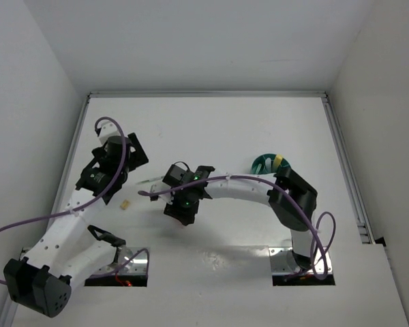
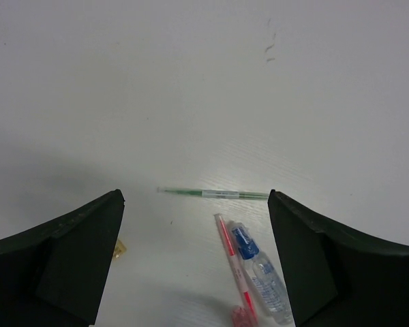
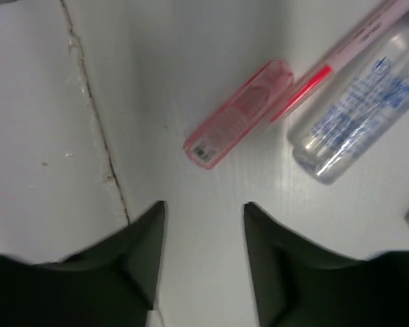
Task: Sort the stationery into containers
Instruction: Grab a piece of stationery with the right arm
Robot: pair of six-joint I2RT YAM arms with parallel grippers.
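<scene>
White table [image 1: 225, 129], seen from above. The round teal tub [image 1: 261, 163] stood right of centre, partly hidden behind the right arm, with a yellow item [image 1: 279, 162] showing at its rim. The left gripper [image 2: 194, 204] was wide open and empty above a thin green pen [image 2: 215, 194]. The right gripper [image 3: 204, 211], fingers parted and empty, hovered near a clear tube [image 3: 354, 109], a pink pen [image 3: 307, 85] and a pink block [image 3: 238, 112] at the pen's end. A tiny yellow piece [image 2: 118, 249] lay apart, beside the left finger.
</scene>
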